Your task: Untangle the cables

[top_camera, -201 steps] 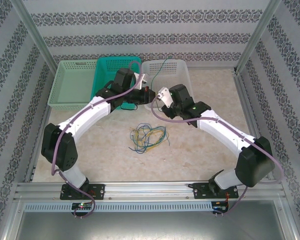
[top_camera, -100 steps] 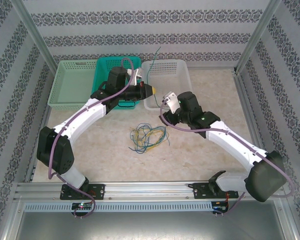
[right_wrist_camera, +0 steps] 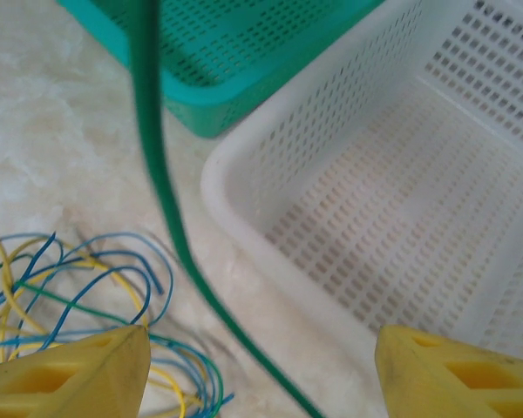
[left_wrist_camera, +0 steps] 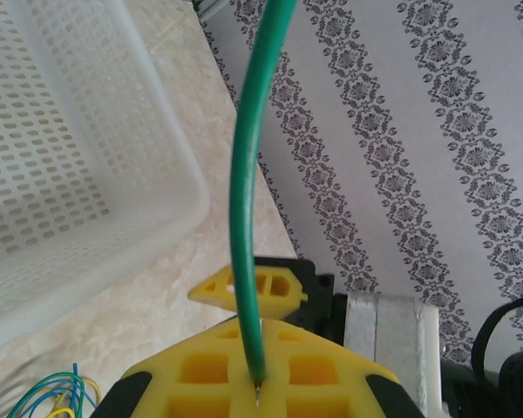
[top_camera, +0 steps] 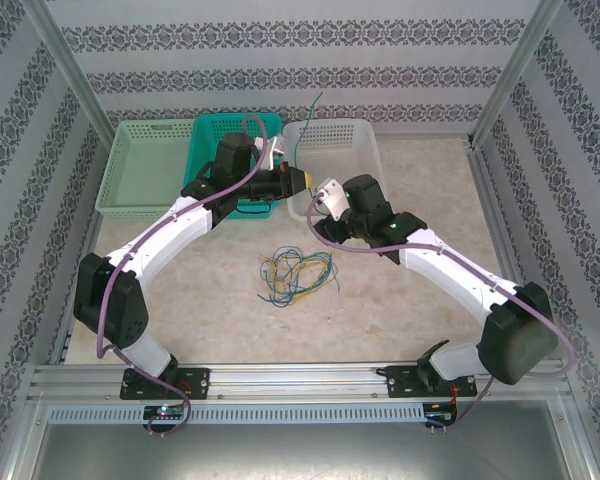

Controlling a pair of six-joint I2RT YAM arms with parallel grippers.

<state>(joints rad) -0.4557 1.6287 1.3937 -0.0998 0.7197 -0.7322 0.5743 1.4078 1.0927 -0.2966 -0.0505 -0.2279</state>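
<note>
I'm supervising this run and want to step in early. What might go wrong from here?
The left gripper pinches the green cable partway along, but it may still slip out. The cable stands up at the white basket's edge; released, it might fall outside. The right gripper is open near the tangle and might snag it.

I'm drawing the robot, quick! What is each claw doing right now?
Left gripper: closed on the green cable.
Right gripper: open, gripping nothing.
</note>
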